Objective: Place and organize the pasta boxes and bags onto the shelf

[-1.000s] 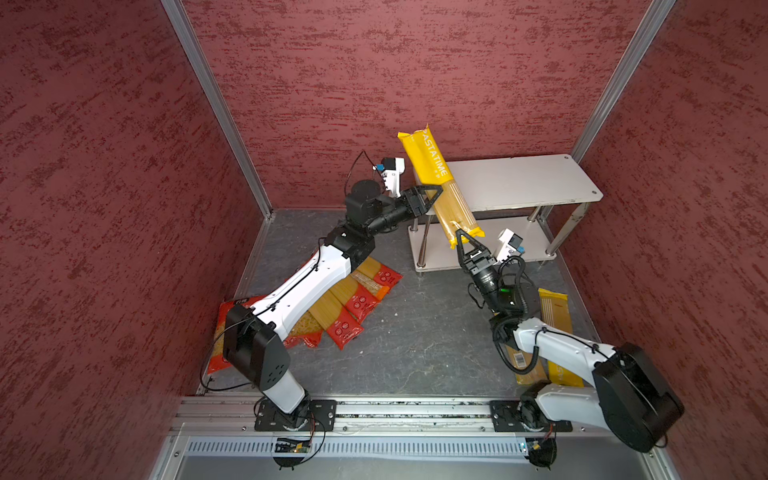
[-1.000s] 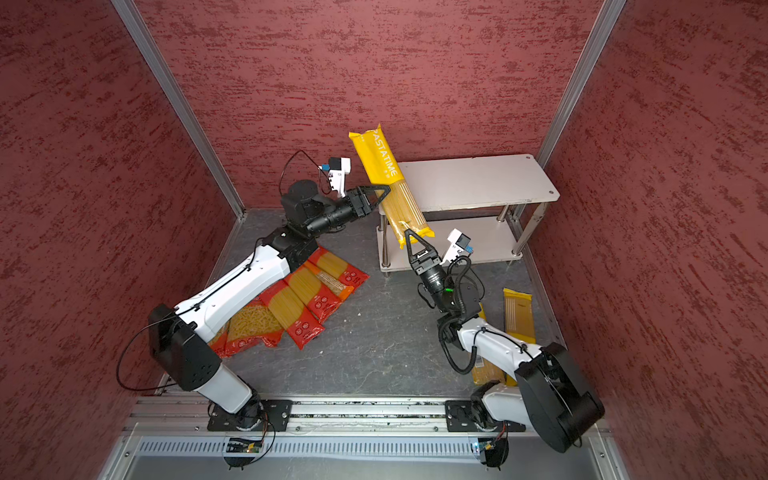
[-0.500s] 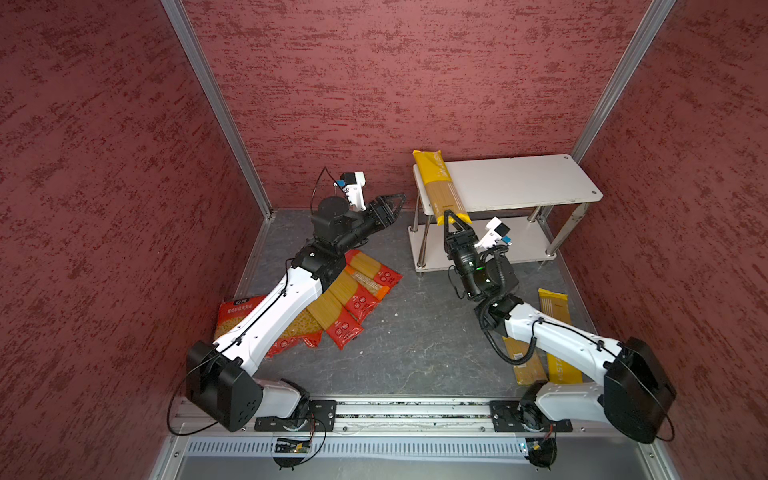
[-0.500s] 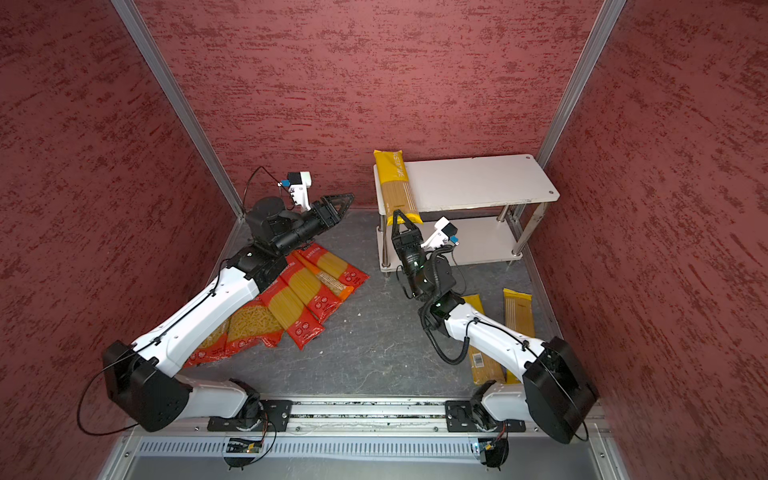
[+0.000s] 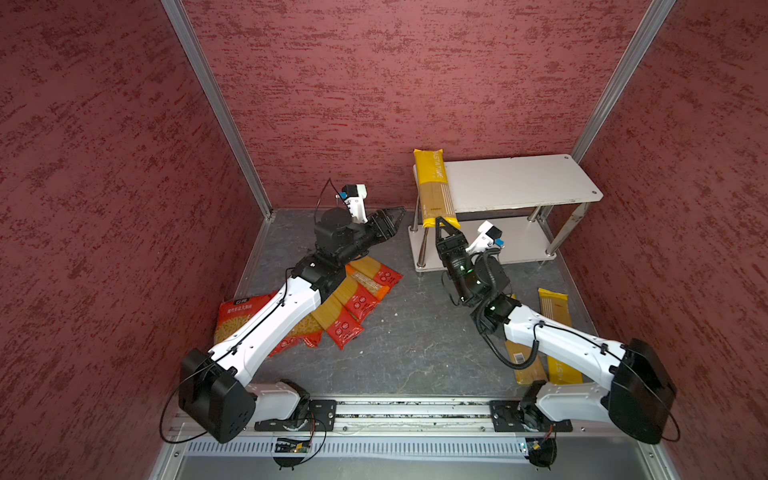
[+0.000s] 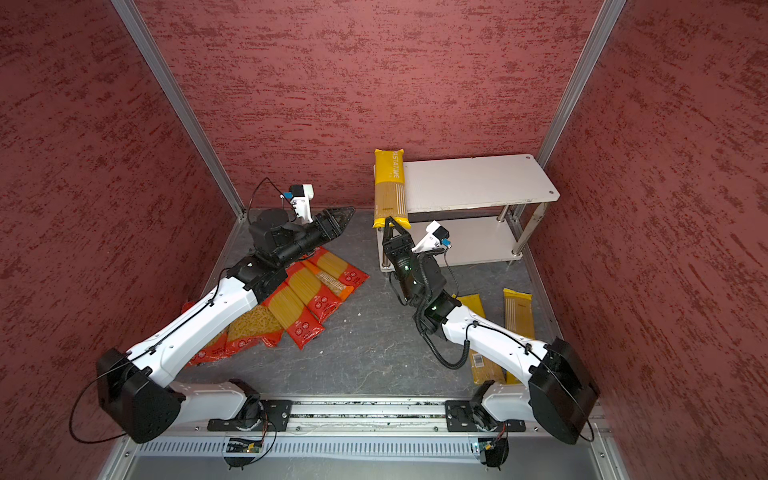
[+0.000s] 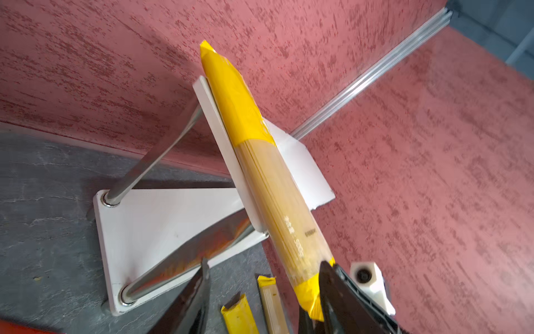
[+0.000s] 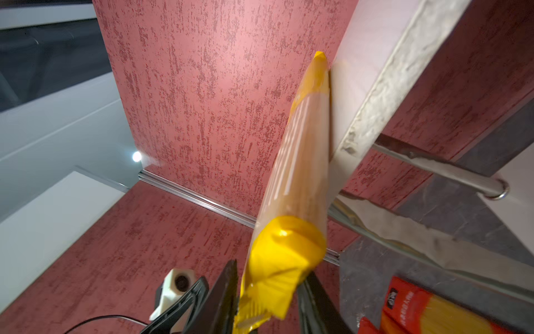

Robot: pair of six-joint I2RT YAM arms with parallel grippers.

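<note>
Left claw [image 5: 397, 212] now sits back from the shelf [image 5: 519, 183], wide, empty. Right claw [image 5: 446, 224] is around the yellow pack [image 5: 434, 187], grip unclear; slide it fully on.

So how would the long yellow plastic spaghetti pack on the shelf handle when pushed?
The long yellow plastic spaghetti pack probably stays stiff: it overhangs the white top board without sagging. Its glossy film should slide easily. Lying along the board's edge, it might tip off.
</note>
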